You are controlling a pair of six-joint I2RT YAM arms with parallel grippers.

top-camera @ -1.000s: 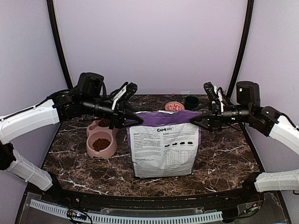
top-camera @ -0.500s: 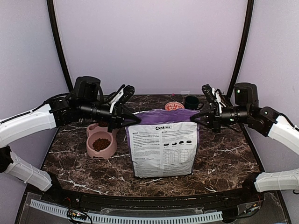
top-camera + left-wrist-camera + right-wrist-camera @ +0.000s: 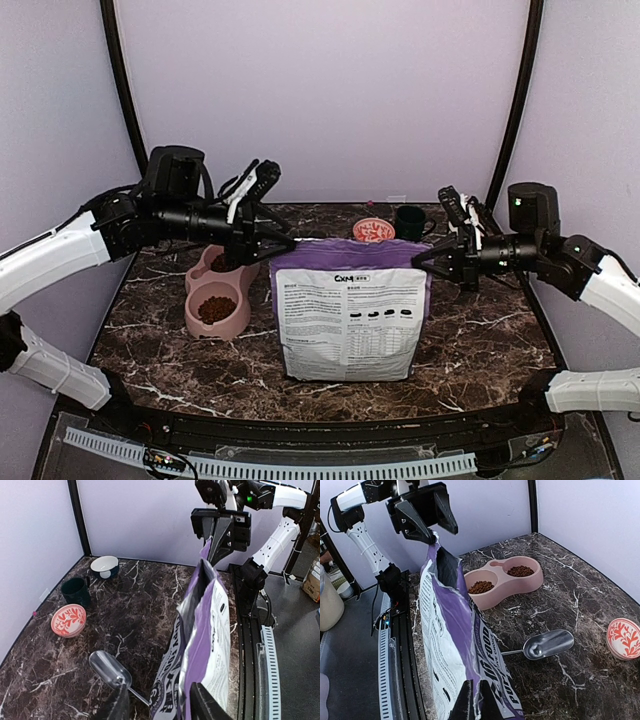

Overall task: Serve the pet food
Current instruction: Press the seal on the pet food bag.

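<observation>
You are looking at pet food [image 3: 216,309]: small reddish-brown dry pellets lying in two loose heaps, one sitting in each round hollow of a pink double bowl [image 3: 242,318], left of centre.

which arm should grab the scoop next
Left, probably: the scoop lies behind the bag, nearer the left gripper, whose side has the pink bowl. The left gripper is opening; only the right gripper holds the bag.

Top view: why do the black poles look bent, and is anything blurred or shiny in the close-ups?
Top view: the poles bow, probably lens distortion; light is soft and even. Left wrist view: its jaws at the bottom edge are dark and blurred. Right wrist view: the metal scoop catches a glint.
</observation>
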